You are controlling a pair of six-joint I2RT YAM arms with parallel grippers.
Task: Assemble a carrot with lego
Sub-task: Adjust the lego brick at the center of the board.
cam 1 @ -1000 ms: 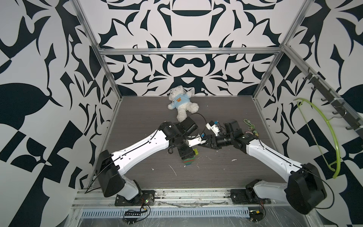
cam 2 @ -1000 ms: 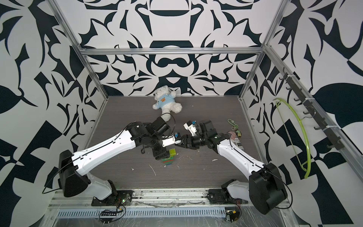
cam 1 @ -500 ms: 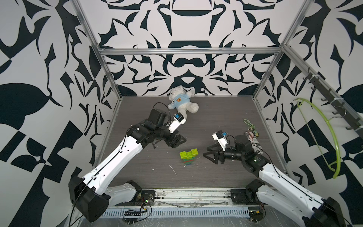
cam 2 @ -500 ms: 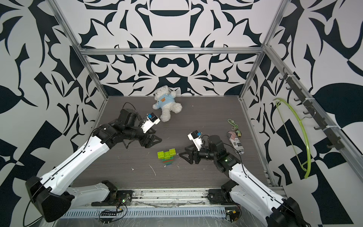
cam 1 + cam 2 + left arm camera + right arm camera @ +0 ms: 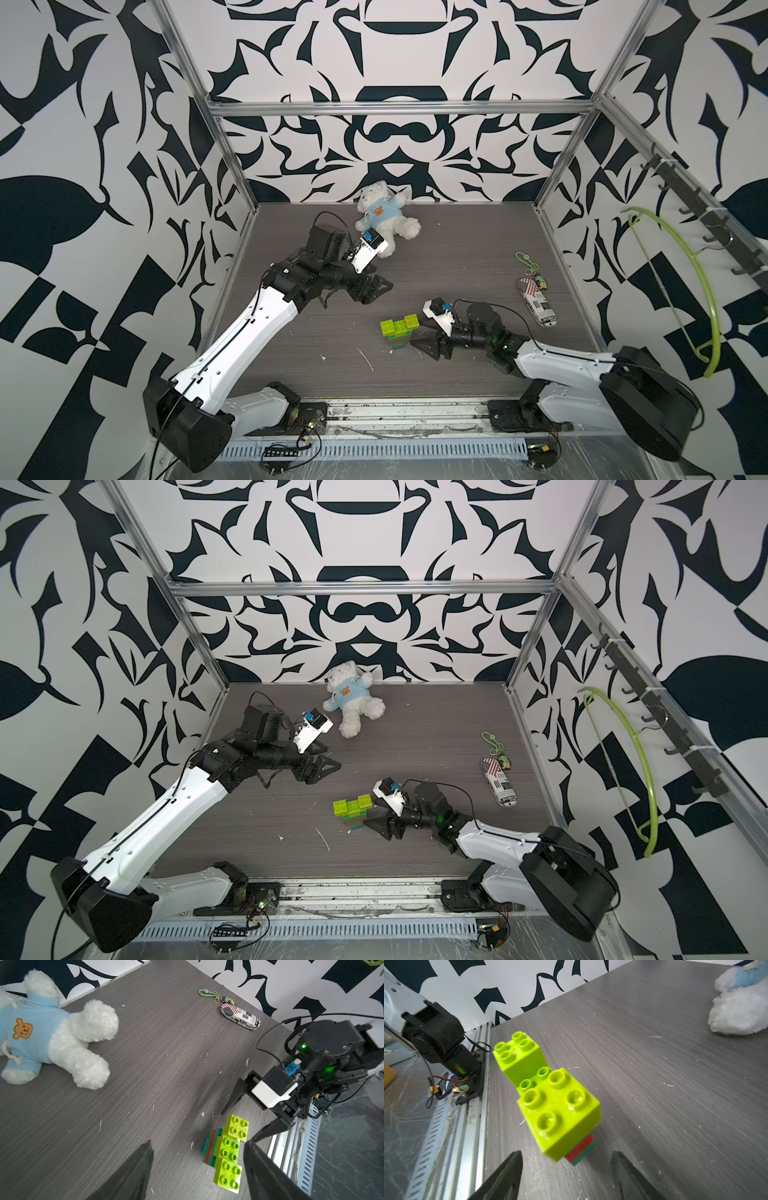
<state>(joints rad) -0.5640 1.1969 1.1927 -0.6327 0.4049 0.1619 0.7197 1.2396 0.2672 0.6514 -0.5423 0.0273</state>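
As seen in both top views, item one is the carrot point(image 5: 398, 332) point(image 5: 351, 810): a single piece, standing studs-up on the counter point(image 5: 457, 249) at about 6 o'clock from its middle, near the front edge.

Position against the right gripper point(image 5: 417, 333): the carrot is at 9 o'clock of it, just beside the fingertips. The right wrist view shows it ahead of the two tips, not between them. Whether a tip touches the bricks cannot be told. Jaws apart, holding nothing.

Position against the left gripper point(image 5: 376, 291): the carrot is at roughly 5 o'clock of it, well apart. Jaws spread, holding nothing.

Brick count for the carrot, taken from the wrist views:
- lime green, three: two raised at the outer ends and one set lower between them, making the fork
- dark green, two bands
- red, one band, between the dark green ones
- blue, one small piece at the narrow end, seen only in the left wrist view point(image 5: 204, 1146)

Other stock on the counter:
- teddy bear point(image 5: 384, 216), one, white with a light blue shirt, at 12 o'clock by the back wall
- green beaded keychain point(image 5: 527, 262), one, at 3 o'clock
- flag-print pouch point(image 5: 536, 305), one, touching the keychain at its 5 o'clock

Grippers, two.
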